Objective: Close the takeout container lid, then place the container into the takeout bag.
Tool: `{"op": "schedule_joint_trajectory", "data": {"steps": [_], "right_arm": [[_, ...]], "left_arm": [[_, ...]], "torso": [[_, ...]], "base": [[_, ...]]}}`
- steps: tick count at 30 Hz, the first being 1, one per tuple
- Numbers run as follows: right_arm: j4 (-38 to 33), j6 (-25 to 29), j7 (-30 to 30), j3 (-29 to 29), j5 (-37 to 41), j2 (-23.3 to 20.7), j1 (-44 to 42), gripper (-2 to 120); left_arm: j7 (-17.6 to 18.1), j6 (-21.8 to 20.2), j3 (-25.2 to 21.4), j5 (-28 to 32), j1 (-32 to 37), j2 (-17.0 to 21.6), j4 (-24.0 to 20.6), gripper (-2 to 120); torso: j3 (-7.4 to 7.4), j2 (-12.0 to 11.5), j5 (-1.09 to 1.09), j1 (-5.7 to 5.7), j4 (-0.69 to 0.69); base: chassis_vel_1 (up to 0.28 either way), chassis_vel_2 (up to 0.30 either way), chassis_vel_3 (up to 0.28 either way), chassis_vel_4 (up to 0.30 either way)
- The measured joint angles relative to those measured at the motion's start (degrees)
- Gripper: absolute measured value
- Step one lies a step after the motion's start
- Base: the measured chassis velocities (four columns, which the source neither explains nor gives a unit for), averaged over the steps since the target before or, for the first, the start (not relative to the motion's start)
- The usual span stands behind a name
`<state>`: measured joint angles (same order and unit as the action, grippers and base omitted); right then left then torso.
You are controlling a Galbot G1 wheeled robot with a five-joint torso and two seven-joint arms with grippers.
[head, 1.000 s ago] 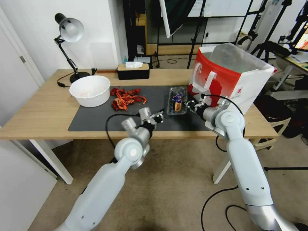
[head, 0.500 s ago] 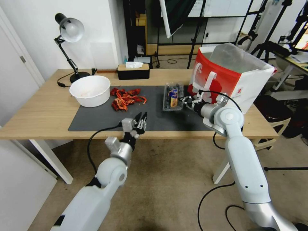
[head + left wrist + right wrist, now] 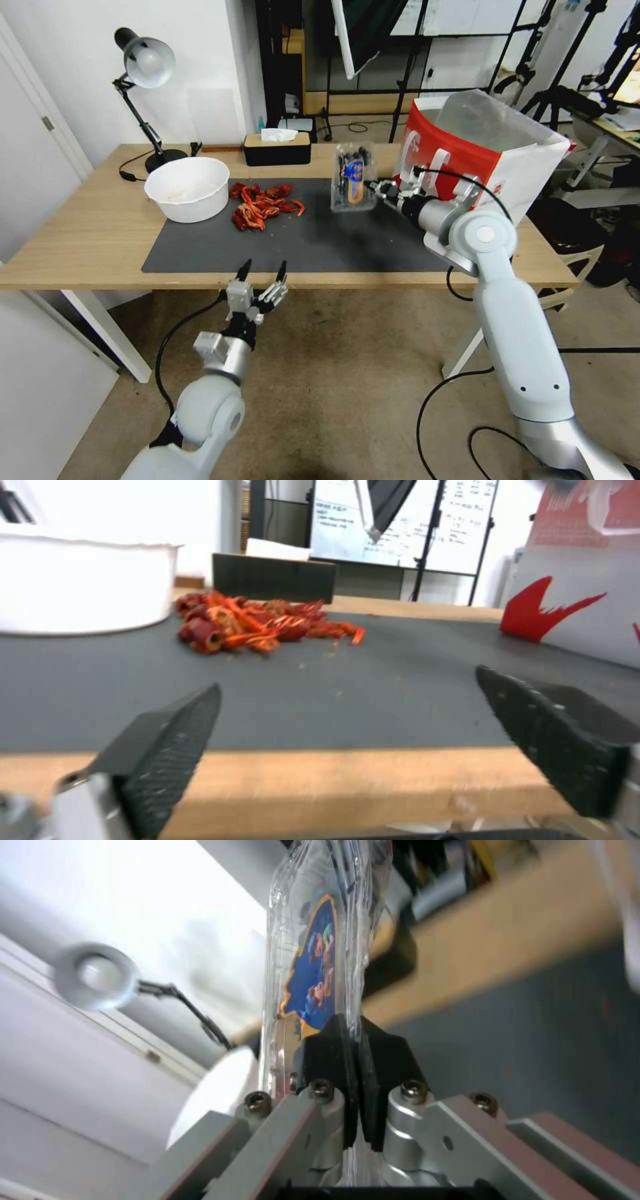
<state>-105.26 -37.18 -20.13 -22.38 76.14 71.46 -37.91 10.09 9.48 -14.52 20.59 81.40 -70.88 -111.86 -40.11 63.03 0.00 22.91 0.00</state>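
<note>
step: carrying to bag | right pincer [image 3: 375,189] is pinching the edge of the small clear plastic clamshell container [image 3: 351,177] of blueberries, lid shut, above the bench [image 3: 80,233] beside the red-and-white paper bag [image 3: 480,157] | left pincer [image 3: 261,272] is hanging spread at the bench front | advice: lift over the rim, keep it level

bright even light | wrist views blurred | head edges warped

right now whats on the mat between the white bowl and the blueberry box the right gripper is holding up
In the head view, a pile of red crayfish shells lies on the mat between the white bowl and the takeout container held by the right gripper.
</note>
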Motion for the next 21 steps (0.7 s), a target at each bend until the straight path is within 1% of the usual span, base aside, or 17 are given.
{"op": "schedule_joint_trajectory", "data": {"steps": [2,4,6,8,9,11,13,16,17,20,21], "right_arm": [[-1.7,2.0,2.5,-1.0,-2.5,-1.4,0.9,0],[-2.5,3.0,3.1,-1.6,-3.0,-2.2,1.3,0],[-3.0,3.6,3.3,-2.1,-3.1,-2.7,1.7,0],[-4.3,6.1,3.0,-4.4,-2.8,-5.2,3.5,0],[-4.3,6.1,3.0,-4.4,-2.8,-5.2,3.5,0],[-4.4,8.1,2.5,-5.8,-3.3,-7.4,5.1,0],[-4.1,8.8,2.6,-6.2,-3.8,-8.1,5.6,0],[-1.1,11.4,4.2,-7.4,-7.9,-11.2,7.0,0],[-1.1,11.4,4.2,-7.4,-7.9,-11.2,7.0,0],[2.7,15.0,6.5,-7.6,-14.9,-13.7,7.4,0],[2.7,15.0,6.5,-7.6,-14.9,-13.7,7.4,0]], "left_arm": [[-0.1,1.3,-0.8,-0.9,1.7,-0.6,0.0,99],[-0.1,1.9,-1.0,-1.2,2.4,-0.8,0.0,100],[-0.2,2.4,-1.2,-1.5,3.0,-1.0,0.0,100],[-0.3,3.7,-1.9,-2.1,5.3,-1.7,0.0,100],[-0.3,3.7,-1.9,-2.1,5.3,-1.7,0.0,100],[-0.9,4.6,-2.6,-2.4,6.4,-1.9,0.0,100],[-1.1,4.8,-2.8,-2.5,6.7,-1.9,0.0,100],[-1.4,5.2,-3.3,-2.5,7.4,-2.1,-0.2,100],[-1.4,5.2,-3.3,-2.5,7.4,-2.1,-0.2,100],[-1.4,5.3,-3.4,-2.5,7.9,-2.5,-0.5,100],[-1.4,5.3,-3.4,-2.5,7.9,-2.5,-0.5,100]], "torso": [[0.0,0.0,0.0,0.0,0.0],[0.0,0.0,0.0,0.01,0.0],[0.0,0.0,0.0,0.01,0.0],[0.0,0.0,0.01,0.0,-0.01],[0.0,0.0,0.01,0.0,-0.01],[0.0,0.0,0.01,0.01,0.0],[0.0,0.0,0.0,0.01,0.0],[0.0,0.0,0.01,0.01,-0.01],[0.0,0.0,0.01,0.01,-0.01],[0.0,0.0,0.02,0.01,0.0],[0.0,0.0,0.02,0.01,0.0]], "base": [[0.0,0.0,0.0,0.0],[0.0,0.0,0.0,0.0],[0.0,0.0,0.0,0.0],[0.0,0.0,0.0,0.0],[0.0,0.0,0.0,0.0],[0.0,0.0,0.0,0.0],[0.0,0.0,0.0,0.0],[0.0,0.0,0.0,0.0],[0.0,0.0,0.0,0.0],[0.0,0.0,0.0,0.0],[0.0,0.0,0.0,0.0]]}}
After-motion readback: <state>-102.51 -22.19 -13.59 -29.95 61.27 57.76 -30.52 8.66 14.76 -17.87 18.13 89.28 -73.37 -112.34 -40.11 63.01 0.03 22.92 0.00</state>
